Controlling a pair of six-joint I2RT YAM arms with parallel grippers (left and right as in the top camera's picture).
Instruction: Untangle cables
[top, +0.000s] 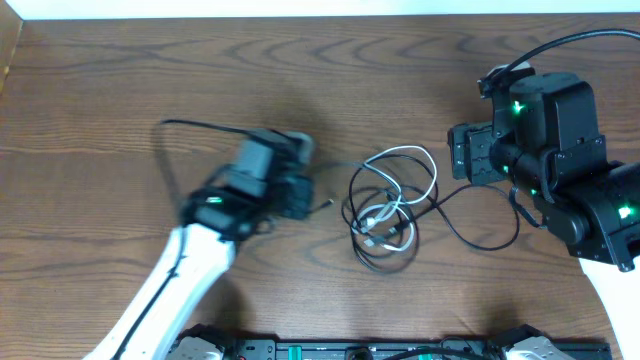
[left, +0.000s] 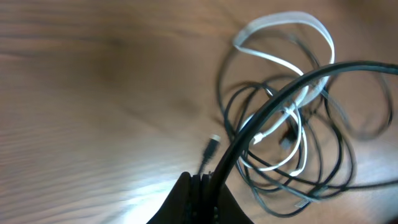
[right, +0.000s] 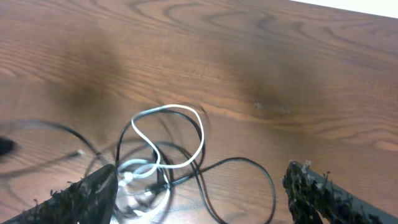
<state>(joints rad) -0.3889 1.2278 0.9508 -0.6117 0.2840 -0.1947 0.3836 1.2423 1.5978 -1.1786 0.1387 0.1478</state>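
The left gripper (left: 202, 183) is being held fully closed, and one black cable (left: 273, 102) is being pinched between its two fingers. From the fingertips, this cord is being led up and to the right, across the tangle. One small plug (left: 212, 144) is being shown just beyond the fingertips, hanging in the air at the end of the pinched cord. From overhead, this gripper (top: 300, 195) is being seen blurred, just left of the tangle (top: 385, 205).

The tangle is being seen near the middle of the wooden table (top: 150, 80), between the two grippers. One white cable (right: 168, 107) is being counted in it, bent into an open loop on the far side of the heap. Several thin black loops are being seen threaded through and around it, and their exact number cannot be told. One black strand is being trailed out toward the right arm's side in a wide curve.

The right gripper (right: 200, 174) is being held wide apart, its two fingers empty, to the right of the tangle. No cord is being touched by it. From overhead it (top: 462, 155) is being seen just right of the heap.
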